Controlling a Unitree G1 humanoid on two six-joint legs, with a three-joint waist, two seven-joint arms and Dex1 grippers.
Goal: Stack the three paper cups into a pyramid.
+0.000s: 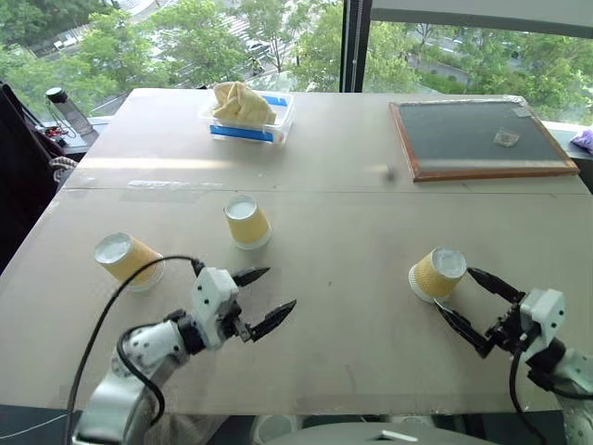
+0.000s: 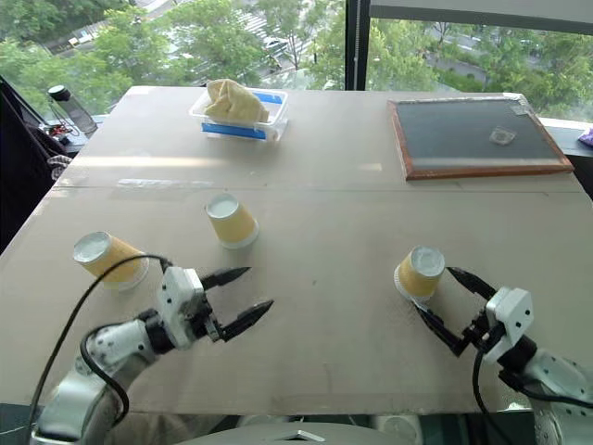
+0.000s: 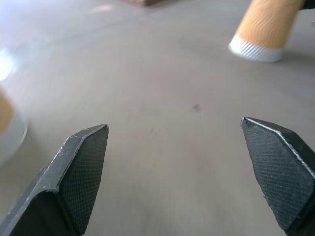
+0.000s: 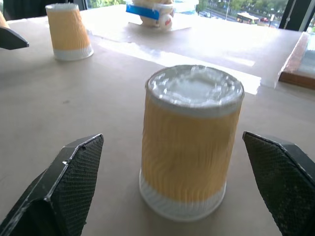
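Paper cups stand apart, upside down, on our worktop (image 1: 371, 232): left (image 1: 127, 259), middle (image 1: 247, 222), right (image 1: 436, 273). Right tool (image 1: 466, 301) spread, flanking right cup; left tool (image 1: 266, 297) spread, empty.

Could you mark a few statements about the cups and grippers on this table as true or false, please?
1. All three paper cups stand upside down, apart from each other. True.
2. One cup already sits atop two others. False: none is stacked.
3. The right gripper is open around a cup. True.
4. The left gripper holds a cup. False: it is open and empty.
5. The clear plastic tub is empty. False: a crumpled tan item lies inside.
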